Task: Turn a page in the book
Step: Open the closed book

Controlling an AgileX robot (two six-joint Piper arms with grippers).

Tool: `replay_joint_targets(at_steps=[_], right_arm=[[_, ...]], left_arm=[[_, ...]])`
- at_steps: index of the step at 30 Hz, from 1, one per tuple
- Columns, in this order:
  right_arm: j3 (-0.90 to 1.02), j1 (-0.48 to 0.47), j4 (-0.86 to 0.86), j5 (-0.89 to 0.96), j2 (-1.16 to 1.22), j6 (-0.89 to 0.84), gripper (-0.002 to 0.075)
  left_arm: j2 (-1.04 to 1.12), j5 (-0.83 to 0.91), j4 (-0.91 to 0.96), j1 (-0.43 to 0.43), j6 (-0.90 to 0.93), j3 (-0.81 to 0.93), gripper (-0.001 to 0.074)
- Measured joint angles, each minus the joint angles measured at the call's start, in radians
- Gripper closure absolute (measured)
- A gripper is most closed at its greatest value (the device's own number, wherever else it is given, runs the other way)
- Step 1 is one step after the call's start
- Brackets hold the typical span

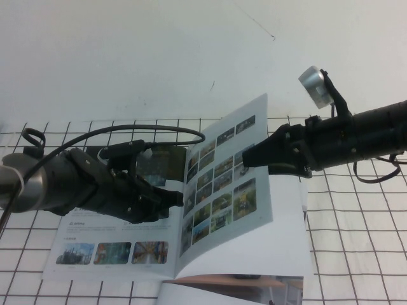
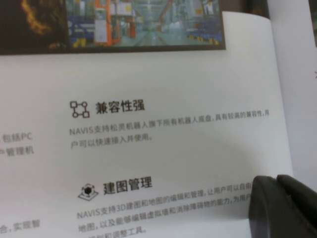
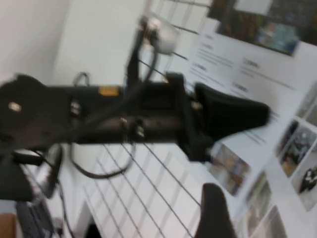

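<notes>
Clamped on the page are the right gripper jaws; left gripper jaws together, pressed on the book; page lifted upright, laying over left undone

This looks like a robotics lab bench. A white mat ruled with a black grid covers the table across the lower half of the frame, and behind it is a bare white backdrop. Two black arms reach in. The left gripper is at centre left, trailing a loose cable. The right gripper is at centre right, with a silver camera mounted above its wrist.
</notes>
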Motion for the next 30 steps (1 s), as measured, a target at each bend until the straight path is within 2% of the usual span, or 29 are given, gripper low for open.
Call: replay_joint_targets(at_steps=[7,14,22,30], right_arm=[[0.000,0.044,0.163,0.009,0.000,-0.090,0.0284],[0.000,0.117,0.216,-0.030,0.000,-0.169,0.0285],[0.000,0.143,0.321,-0.048,0.000,-0.263,0.0285],[0.000,0.184,0.343,-0.114,0.008,-0.318,0.0285]], left_arm=[[0.000,0.000,0.000,0.000,0.000,0.000,0.0738],[-0.029,0.016,0.000,0.000,0.000,0.000,0.0738],[-0.184,0.052,0.000,0.000,0.000,0.000,0.0738],[-0.356,0.097,0.038,0.000,-0.010,0.003,0.0738]])
